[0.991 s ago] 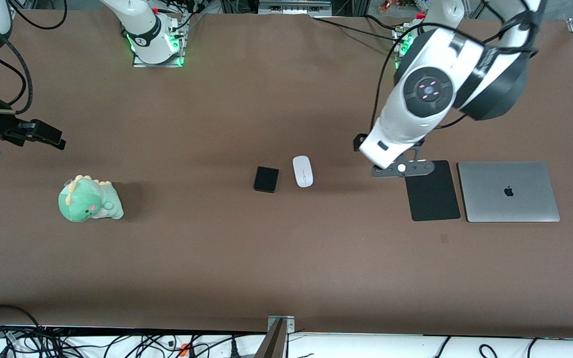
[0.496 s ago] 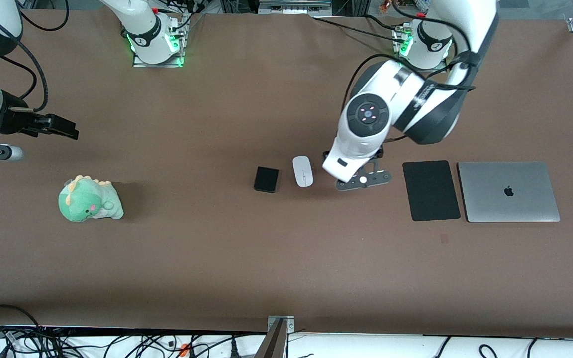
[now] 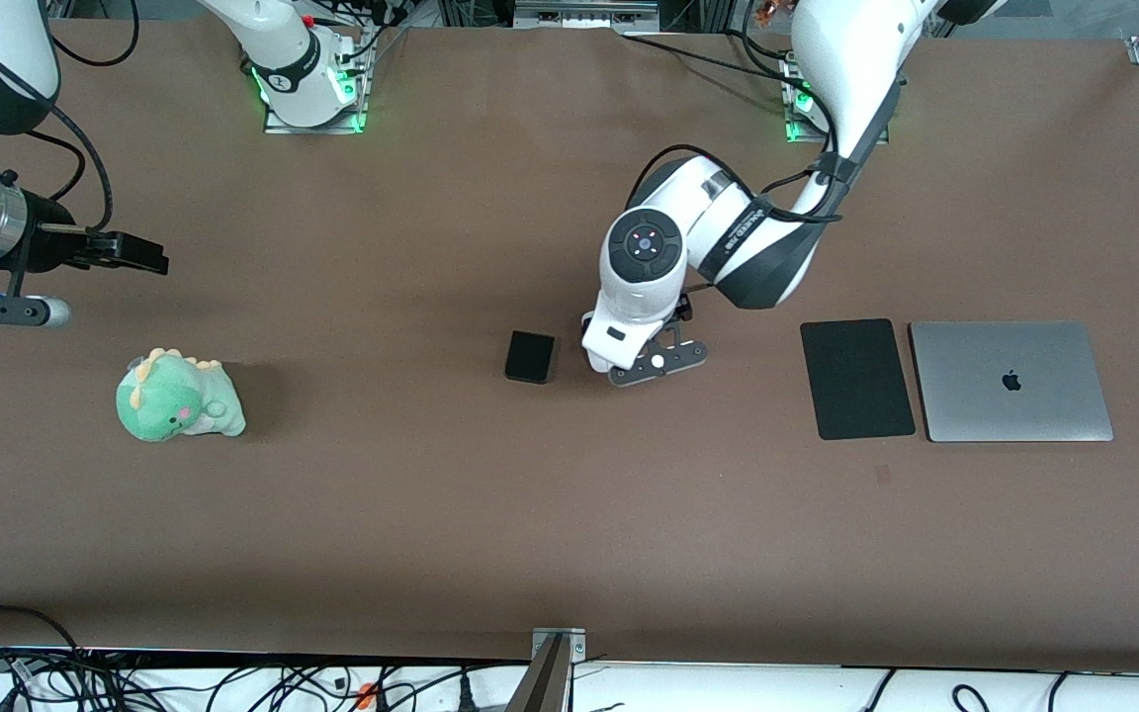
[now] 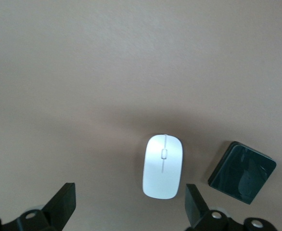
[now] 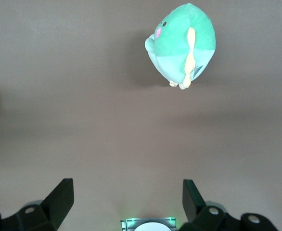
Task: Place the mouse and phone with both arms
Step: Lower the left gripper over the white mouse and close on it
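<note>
The white mouse (image 4: 162,166) lies on the brown table with the black phone (image 4: 242,172) close beside it. In the front view the phone (image 3: 530,356) shows, but the left arm's hand hides the mouse. My left gripper (image 4: 129,207) hangs open over the table at the mouse, which lies nearer one finger (image 4: 195,208) but between the two. My right gripper (image 3: 146,259) hovers open and empty over the right arm's end of the table, as the right wrist view shows (image 5: 126,199).
A green plush dinosaur (image 3: 179,398) sits near the right arm's end. A flat black mat (image 3: 856,378) and a closed grey laptop (image 3: 1009,381) lie side by side toward the left arm's end. The right arm's base (image 5: 148,224) shows behind its gripper.
The left arm has swept from above the black mat across to the mouse, now covering it in the front view. The right gripper has edged slightly toward the table's middle.
</note>
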`<act>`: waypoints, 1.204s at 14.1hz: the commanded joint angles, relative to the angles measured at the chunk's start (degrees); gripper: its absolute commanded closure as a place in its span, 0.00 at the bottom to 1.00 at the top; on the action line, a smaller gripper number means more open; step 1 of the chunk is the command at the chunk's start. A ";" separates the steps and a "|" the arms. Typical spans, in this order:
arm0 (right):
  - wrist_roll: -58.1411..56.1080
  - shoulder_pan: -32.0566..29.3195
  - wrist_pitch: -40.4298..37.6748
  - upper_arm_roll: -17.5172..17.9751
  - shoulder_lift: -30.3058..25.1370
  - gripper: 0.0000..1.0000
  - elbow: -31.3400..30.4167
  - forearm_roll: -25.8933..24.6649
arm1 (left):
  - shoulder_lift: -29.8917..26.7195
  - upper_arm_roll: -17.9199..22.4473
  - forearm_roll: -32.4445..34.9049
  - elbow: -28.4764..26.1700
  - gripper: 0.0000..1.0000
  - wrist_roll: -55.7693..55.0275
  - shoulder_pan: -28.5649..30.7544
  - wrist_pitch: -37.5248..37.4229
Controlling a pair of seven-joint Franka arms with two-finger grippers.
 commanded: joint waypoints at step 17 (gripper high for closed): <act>-0.56 0.80 -0.79 0.07 1.98 0.00 0.23 0.53 | 12.44 4.43 1.29 4.30 0.00 -4.65 -7.02 6.75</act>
